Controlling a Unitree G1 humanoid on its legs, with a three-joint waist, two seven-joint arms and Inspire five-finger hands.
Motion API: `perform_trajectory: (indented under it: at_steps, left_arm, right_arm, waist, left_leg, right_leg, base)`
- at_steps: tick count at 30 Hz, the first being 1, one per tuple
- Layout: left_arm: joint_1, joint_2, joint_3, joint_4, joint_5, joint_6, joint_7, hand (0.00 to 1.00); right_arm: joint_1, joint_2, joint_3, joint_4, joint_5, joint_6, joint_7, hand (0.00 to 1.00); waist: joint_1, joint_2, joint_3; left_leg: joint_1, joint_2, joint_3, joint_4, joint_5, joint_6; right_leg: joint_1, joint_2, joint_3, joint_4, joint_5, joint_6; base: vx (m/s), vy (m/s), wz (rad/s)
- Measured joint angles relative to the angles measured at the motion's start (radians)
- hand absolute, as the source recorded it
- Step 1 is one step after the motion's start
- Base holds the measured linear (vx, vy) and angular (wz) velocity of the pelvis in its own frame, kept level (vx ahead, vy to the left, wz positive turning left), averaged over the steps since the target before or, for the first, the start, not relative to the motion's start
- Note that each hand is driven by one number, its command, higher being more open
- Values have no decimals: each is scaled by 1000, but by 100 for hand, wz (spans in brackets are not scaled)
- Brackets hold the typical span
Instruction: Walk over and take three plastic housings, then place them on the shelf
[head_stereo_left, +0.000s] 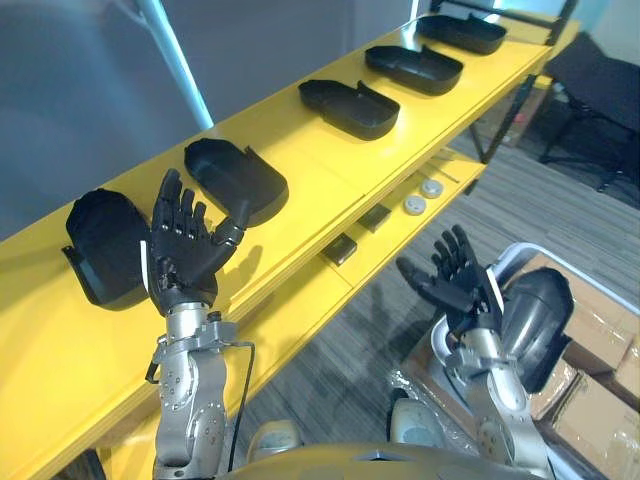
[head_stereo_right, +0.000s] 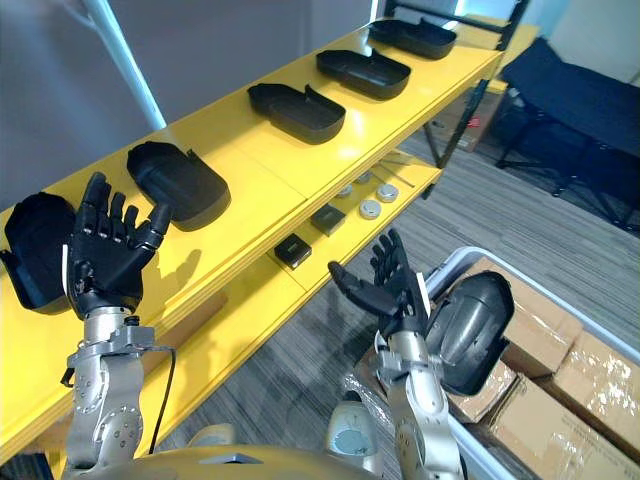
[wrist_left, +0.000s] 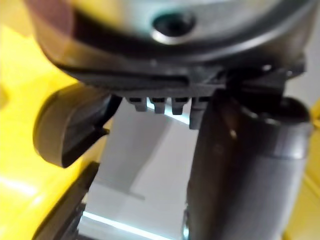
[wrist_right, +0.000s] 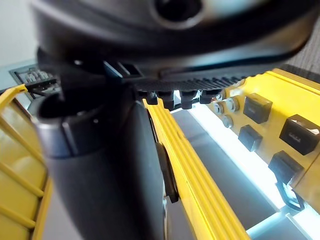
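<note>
1. The leftmost plastic housing (head_stereo_left: 105, 245) lies on the yellow shelf (head_stereo_left: 300, 170), at nine o'clock from the left hand (head_stereo_left: 180, 255).
2. The left hand is raised before the shelf edge, fingers spread straight, holding nothing.
3. Four more housings (head_stereo_left: 350, 107) run along the shelf top toward one o'clock, well apart from each other.
4. The right hand (head_stereo_left: 460, 285) hangs lower, fingers splayed wide, empty.
5. At three o'clock from it, a dark rounded housing (head_stereo_left: 535, 320) rests in a white-rimmed bin (head_stereo_left: 520, 250) near cardboard boxes (head_stereo_left: 590, 400). This is probably the next pick. Turn the palm toward it, wrap the fingers round its curved back with the thumb opposite, and lift it clear of the rim.
</note>
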Motion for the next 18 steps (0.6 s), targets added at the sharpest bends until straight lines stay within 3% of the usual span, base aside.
perform_trajectory:
  at_steps: [1, 2, 4, 5, 6, 9, 10, 11, 13, 14, 16, 17, 18]
  left_arm:
    - [-2, 6, 3, -2, 21, 0, 0, 100]
    - [-10, 4, 8, 11, 19, 3, -5, 100]
    - [-2, 0, 10, 40, 5, 6, -8, 100]
    - [12, -8, 16, 42, -19, 6, -17, 100]
    - [18, -10, 19, 42, -27, 5, -22, 100]
    - [101, -28, 27, 45, -39, 6, -51, 100]
    - [111, -28, 25, 46, -45, 6, -57, 100]
    - [145, -26, 18, 50, -84, 12, -79, 100]
    - [164, -23, 8, 81, -112, 20, -94, 100]
    - [161, -22, 2, 110, -115, 25, -95, 100]
    - [169, -25, -16, 134, -136, 26, -89, 100]
    - [177, -26, -45, 138, -154, 26, -79, 100]
    - [182, -25, -76, 143, -173, 25, -78, 100]
  right_arm:
    - [-11, 0, 9, 0, 2, -1, 16, 100]
    - [-28, 4, 23, -2, 12, -8, 23, 100]
    - [-50, 4, 61, -3, 17, -12, 23, 100]
    - [-71, 4, 96, 1, 14, -23, 23, 100]
    - [-85, 4, 118, 6, 12, -31, 21, 100]
    - [-164, 17, 238, 43, 11, -37, 13, 100]
    - [-165, 17, 244, 43, 11, -36, 13, 100]
    - [-164, 19, 264, 41, 10, -33, 11, 100]
    - [-155, 19, 278, 41, 8, -22, 5, 100]
    - [-149, 16, 281, 39, 9, -7, 5, 100]
    - [-132, -8, 273, 38, 9, 17, 9, 100]
    - [-104, -34, 252, 38, 9, 19, 14, 100]
    - [-67, -58, 220, 39, 9, 20, 17, 100]
  waist:
    - [2, -2, 5]
    - [0, -1, 11]
    - [0, -1, 8]
    - [5, 1, 7]
    - [13, 1, 7]
    - [82, -19, -5]
    - [83, -21, -6]
    - [83, -28, -10]
    - [85, -37, -14]
    - [84, -42, -16]
    - [81, -37, -18]
    - [73, -29, -23]
    - [61, -18, -29]
  left_leg:
    - [-8, -3, 27, -15, -7, 15]
    - [-21, -7, 70, -48, 2, 32]
    - [-37, -11, 111, -81, 41, 60]
    - [-51, 0, 129, -97, 65, 67]
    - [-61, 9, 140, -102, 76, 68]
    - [-129, 66, 233, -97, 119, 51]
    - [-137, 70, 237, -91, 121, 49]
    - [-168, 95, 250, -49, 123, 47]
    - [-214, 140, 265, 29, 122, 47]
    - [-238, 177, 275, 74, 122, 44]
    - [-244, 231, 287, 98, 134, 15]
    - [-244, 267, 279, 91, 152, -12]
    - [-244, 290, 252, 69, 177, -20]
  right_leg:
    - [-11, -8, -52, -54, 61, -11]
    - [-22, -36, -140, -32, 52, -48]
    - [-24, -109, -298, 213, -107, -89]
    - [12, -149, -380, 311, -154, -100]
    - [34, -164, -411, 339, -169, -105]
    - [171, -247, -499, 353, -184, -108]
    - [185, -251, -501, 342, -183, -106]
    - [238, -254, -505, 274, -168, -81]
    - [303, -221, -505, 96, -132, 30]
    - [336, -172, -504, -18, -150, 111]
    - [342, -106, -492, -113, -200, 104]
    - [340, -58, -471, -162, -210, 88]
    - [336, -21, -444, -185, -204, 68]
  base:
    - [-475, 159, -126]
    - [-458, 124, -87]
    - [-364, 129, -67]
    - [-287, 114, -53]
    - [-203, 69, -74]
    - [-202, -54, -93]
    - [-163, -160, -63]
    - [-109, -207, -45]
    - [-161, -308, -62]
    - [-229, -456, -91]
    - [-224, -435, -103]
    - [-164, -269, -90]
    - [-146, -235, -80]
